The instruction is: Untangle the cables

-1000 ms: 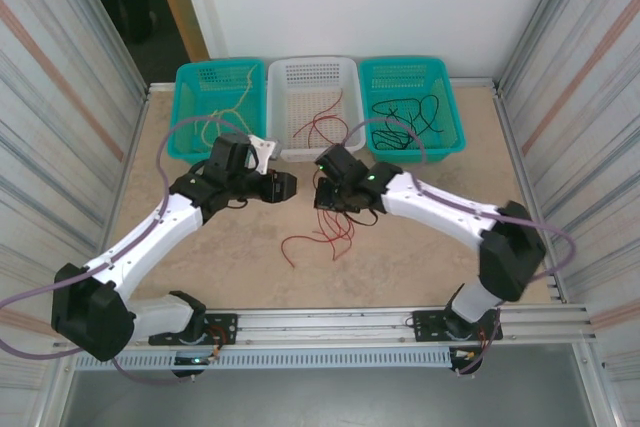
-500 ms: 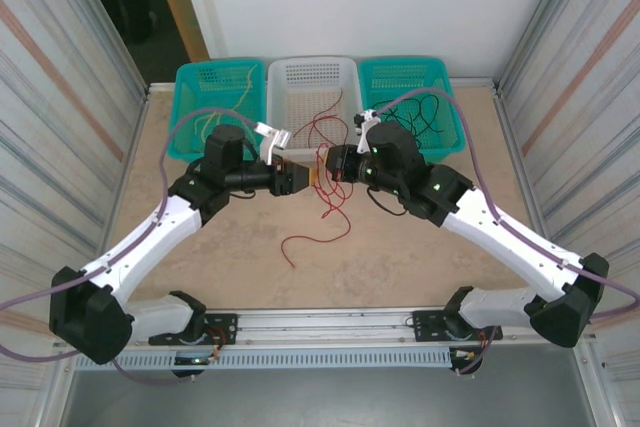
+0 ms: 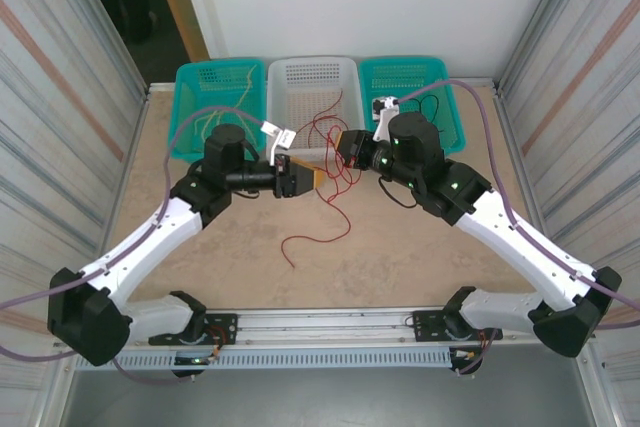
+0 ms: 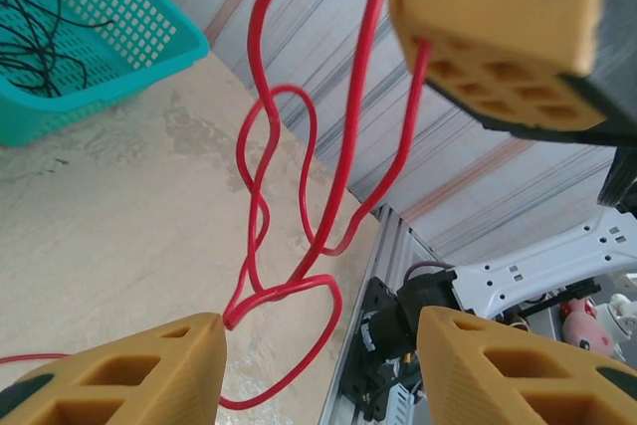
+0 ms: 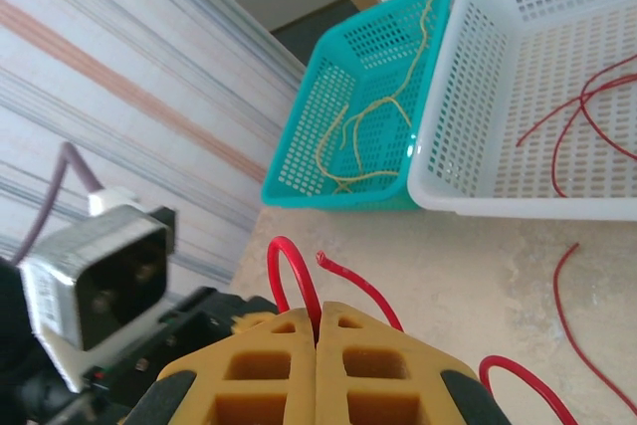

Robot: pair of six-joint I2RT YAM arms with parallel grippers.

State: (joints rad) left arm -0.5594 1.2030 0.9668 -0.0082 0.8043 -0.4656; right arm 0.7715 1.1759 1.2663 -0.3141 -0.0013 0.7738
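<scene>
My right gripper (image 3: 345,143) is shut on a bundle of red cables (image 3: 338,179), held up in front of the white basket (image 3: 283,107). The strands hang down and trail onto the table (image 3: 312,238). In the right wrist view a red loop and a cut end stick out above the closed fingers (image 5: 318,308). My left gripper (image 3: 310,176) faces it from the left, open. Seen from the left wrist, the jaws (image 4: 323,330) stand wide apart and a red loop (image 4: 289,291) touches the tip of the left finger (image 4: 149,370). The right gripper's fingers (image 4: 498,27) hold the strands above.
Three baskets line the back edge. The left teal one (image 3: 192,107) holds yellow cables (image 5: 383,116), the white one holds red cables (image 5: 577,116), and the right teal one (image 3: 450,112) holds black cables (image 4: 30,37). Ribbed walls close in both sides, and a rail (image 3: 330,322) runs along the near edge.
My right gripper rose and moved back toward the baskets, lifting the red cables off the table. The left gripper followed to the right and opened wider.
</scene>
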